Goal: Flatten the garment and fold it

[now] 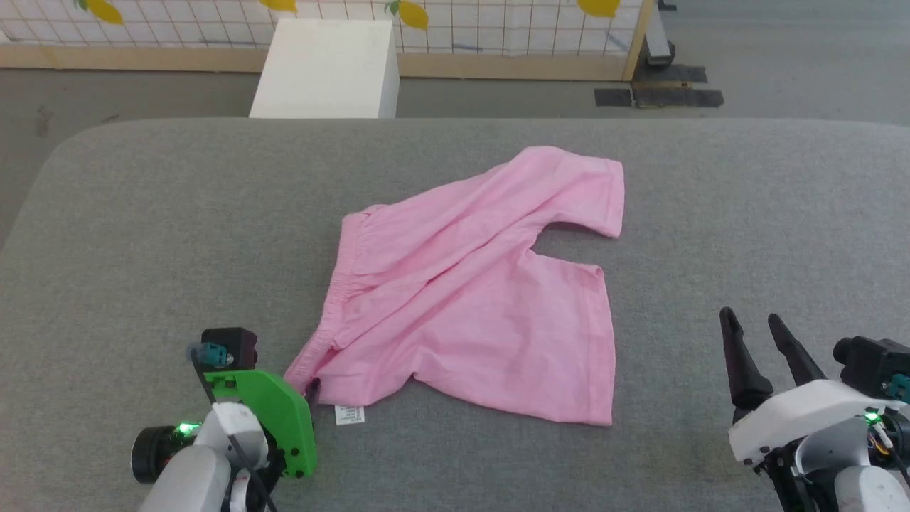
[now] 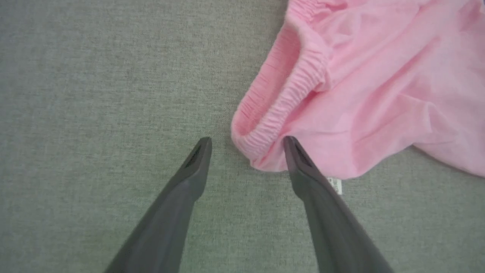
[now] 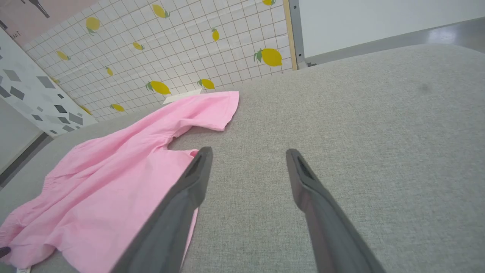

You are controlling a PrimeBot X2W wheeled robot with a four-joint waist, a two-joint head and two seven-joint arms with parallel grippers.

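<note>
Spread wide at the lower left of the head view, the left gripper (image 2: 247, 139) points down at the near corner of the light pink soft-fabric shorts (image 1: 462, 299). In the left wrist view the corner of the gathered elastic waistband (image 2: 288, 102) sits between its two dark fingers, the right one at the fabric's edge; whether it touches I cannot tell. The right gripper (image 1: 750, 316) hovers with fingers parted at the lower right, well apart from the cloth and holding nothing.

The shorts lie mid-frame on the grey cloth-covered table (image 1: 142, 213), skewed, waistband toward the left and both legs toward the right, the upper leg angled away. A small white label (image 1: 349, 414) pokes out by the lower waistband corner.

Flattening looks barely begun. The waistband corner is curled open, so closing here could catch one layer only, and a pull would then twist the shorts rather than spread them. With nothing pinning the far side, the whole garment could also slide and bunch.
</note>
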